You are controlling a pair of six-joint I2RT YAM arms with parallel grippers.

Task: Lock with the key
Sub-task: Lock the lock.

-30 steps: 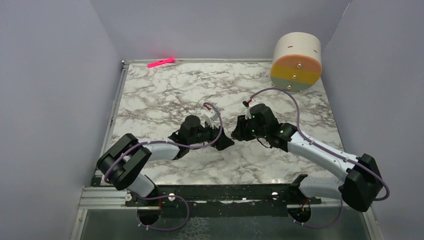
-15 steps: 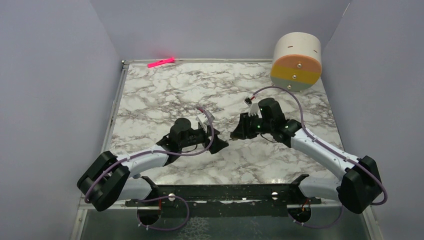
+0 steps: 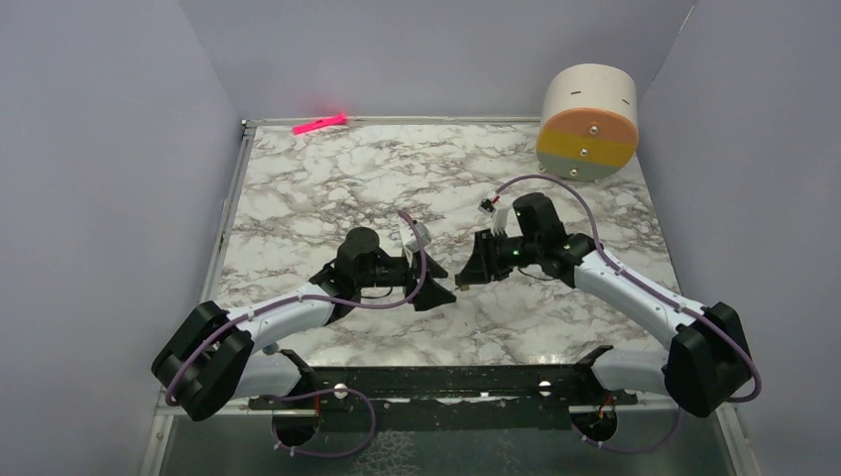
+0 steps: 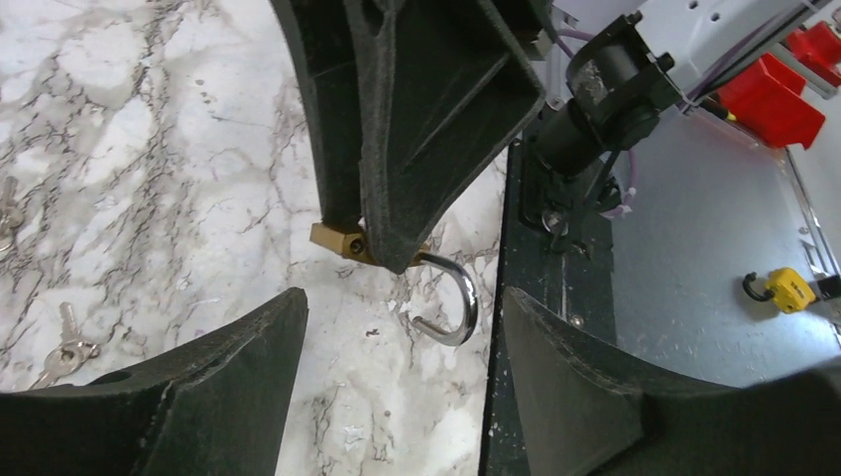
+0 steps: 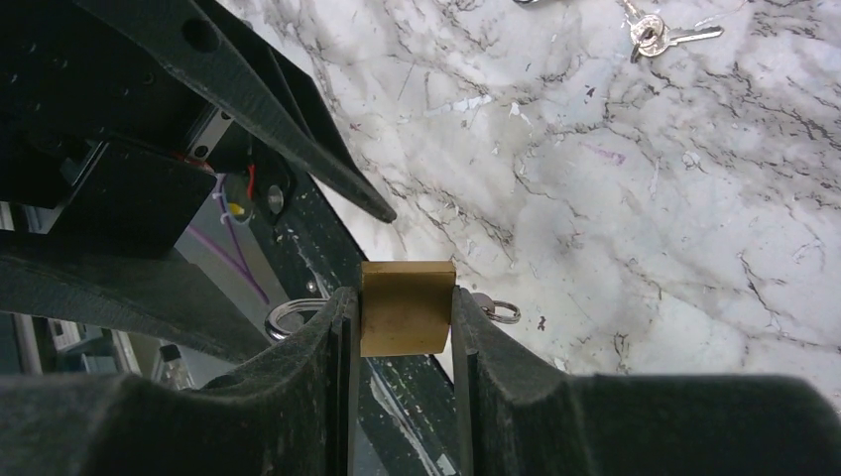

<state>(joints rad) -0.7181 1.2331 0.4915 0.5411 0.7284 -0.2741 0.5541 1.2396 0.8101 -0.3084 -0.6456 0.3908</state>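
Observation:
My right gripper (image 3: 464, 274) is shut on a small brass padlock (image 5: 407, 307), held above the table near its front edge. The padlock's silver shackle (image 4: 451, 297) is swung open and hangs free. My left gripper (image 3: 436, 294) is open and empty, its jaws facing the padlock from just left of it; in the left wrist view (image 4: 402, 332) the shackle lies just beyond its tips. A silver key on a ring (image 4: 64, 342) lies on the marble, away from both grippers; it also shows in the right wrist view (image 5: 660, 35). A small ring (image 5: 501, 310) shows beside my right finger.
A round cream, orange, yellow and green block (image 3: 587, 124) stands at the back right. A pink marker (image 3: 319, 124) lies at the back left corner. The black rail (image 3: 446, 382) runs along the table's front edge, well in front of both grippers. Another key (image 4: 5, 203) lies at the frame's left edge.
My left arm has drawn its elbow back to the left and its gripper has shifted slightly down and left. My right gripper has stayed shut on the padlock in nearly the same place.

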